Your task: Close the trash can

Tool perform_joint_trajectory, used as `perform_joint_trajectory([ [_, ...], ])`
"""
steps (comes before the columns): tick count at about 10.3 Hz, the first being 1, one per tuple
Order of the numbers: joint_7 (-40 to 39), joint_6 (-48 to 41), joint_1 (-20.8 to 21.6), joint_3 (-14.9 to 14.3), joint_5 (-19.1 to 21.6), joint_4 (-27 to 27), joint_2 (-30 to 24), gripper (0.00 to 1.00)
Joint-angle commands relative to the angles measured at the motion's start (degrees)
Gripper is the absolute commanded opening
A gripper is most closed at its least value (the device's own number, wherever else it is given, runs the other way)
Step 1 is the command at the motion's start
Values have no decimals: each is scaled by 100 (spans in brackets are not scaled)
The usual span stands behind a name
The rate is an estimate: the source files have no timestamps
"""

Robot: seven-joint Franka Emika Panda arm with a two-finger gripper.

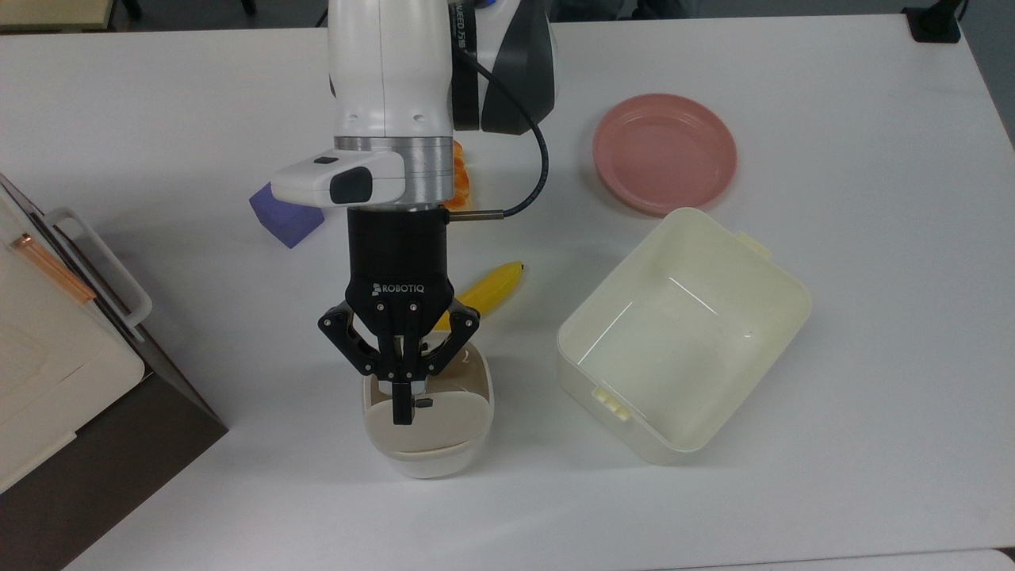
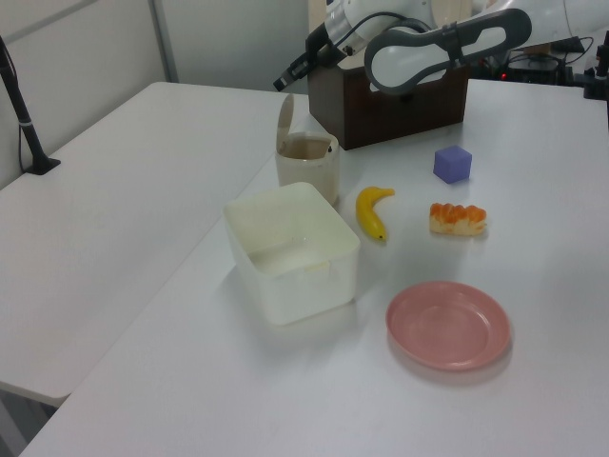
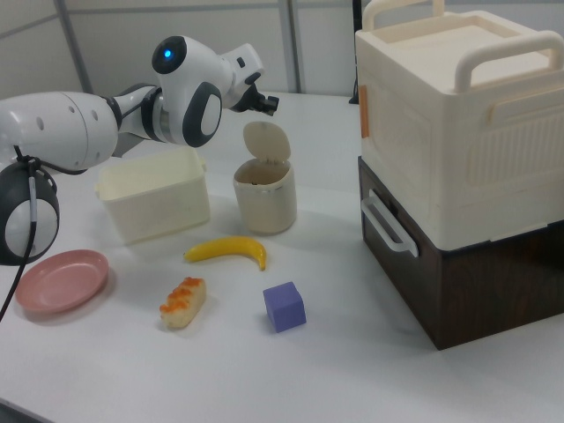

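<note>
The trash can [image 1: 428, 456] is a small white bin standing near the table's front edge in the top view. Its beige lid [image 1: 440, 420] with the small black button [image 1: 424, 403] stands raised, and the brownish inside shows behind it. In the left view the lid [image 2: 284, 120] is upright over the trash can [image 2: 309, 169]; the right view shows the lid [image 3: 266, 141] the same way. My gripper [image 1: 403, 414] is shut with nothing held. It hangs just over the lid's top edge, with a small gap visible below the gripper [image 2: 280, 88] in the left view and under the gripper [image 3: 272, 106] in the right view.
A larger cream tub [image 1: 690, 216] sits to the top view's right of the bin, with a pink plate [image 1: 664, 151] beyond it. A banana [image 1: 496, 287], a purple cube [image 1: 277, 220] and an orange food piece [image 1: 460, 181] lie behind my arm. A brown box [image 1: 119, 444] bearing a cream case stands at the top view's left.
</note>
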Motion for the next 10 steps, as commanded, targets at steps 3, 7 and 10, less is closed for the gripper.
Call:
perform_joint_trajectory([
  [3, -47, -302, 67, -57, 51, -21, 45, 0],
  [7, -47, -1375, 41, -48, 121, -39, -341, 0],
  [10, -134, -1429, 40, -57, 42, -520, -404, 0],
])
